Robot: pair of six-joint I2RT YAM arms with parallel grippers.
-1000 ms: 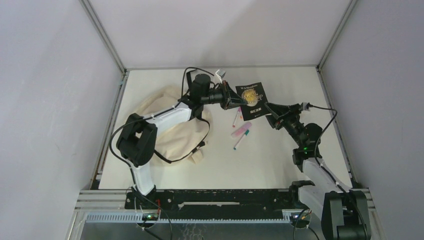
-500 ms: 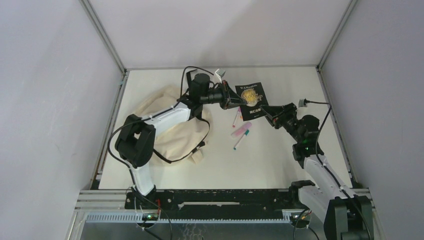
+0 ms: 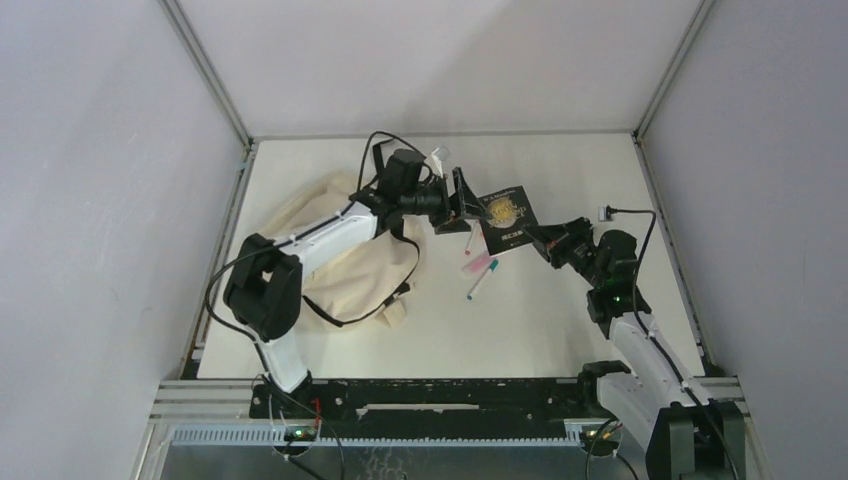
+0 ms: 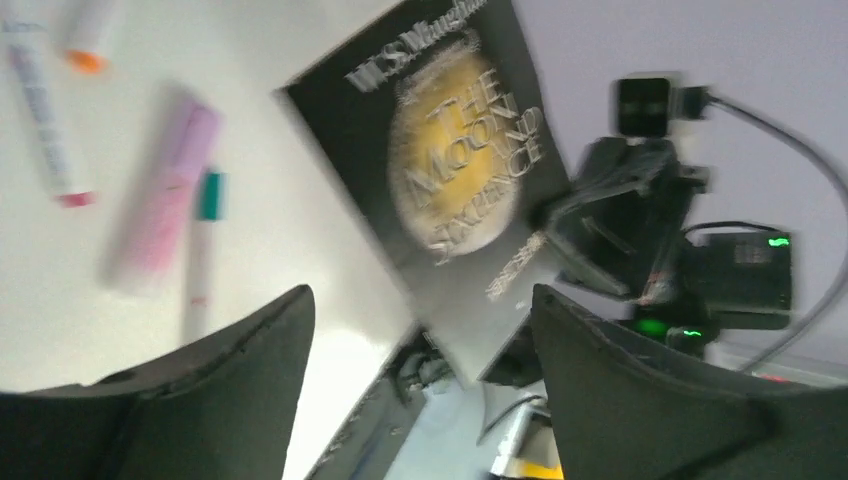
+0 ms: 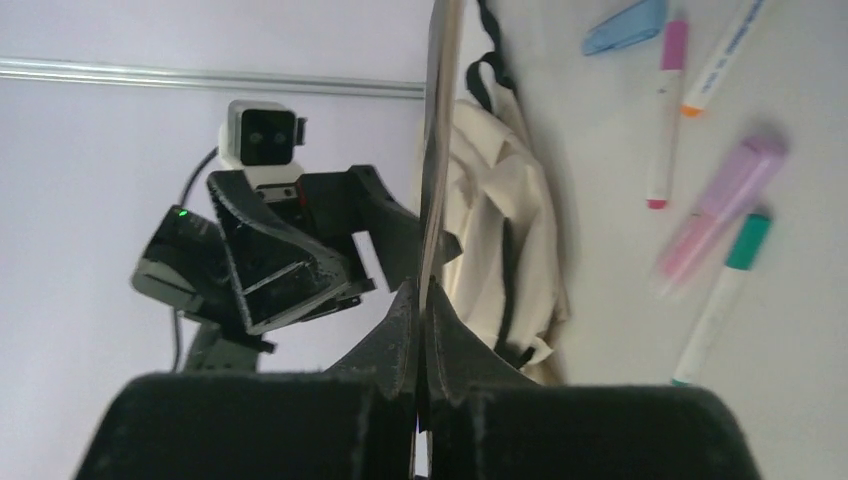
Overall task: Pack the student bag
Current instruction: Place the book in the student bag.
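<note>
Cream cloth makes up the big soft student bag with black straps point(image 3: 355, 265). In the top view it lies on the left side of the white table point(image 3: 560, 330), under the left arm. The step looks like a hand-over of the black book with a gold moon on its cover point(image 3: 505, 212). The right gripper point(image 3: 545, 238) pinches its near corner. The left gripper point(image 3: 458, 205) sits just beside the other edge, jaws apart.

From the left wrist, the left gripper point(image 4: 422, 300) is spread wide and holds nothing. The book point(image 4: 450, 170) hangs blurry beyond it. A fat pink marker point(image 4: 165, 220) and a teal-capped pen point(image 4: 205, 250) lie close by.

From the right wrist, the right gripper point(image 5: 420, 300) is clamped on the book's thin edge point(image 5: 437, 120), with the bag point(image 5: 495, 200) behind. Next, I think, the book must go across into the bag. The left arm is in the way, and I cannot tell if the bag is open.
</note>
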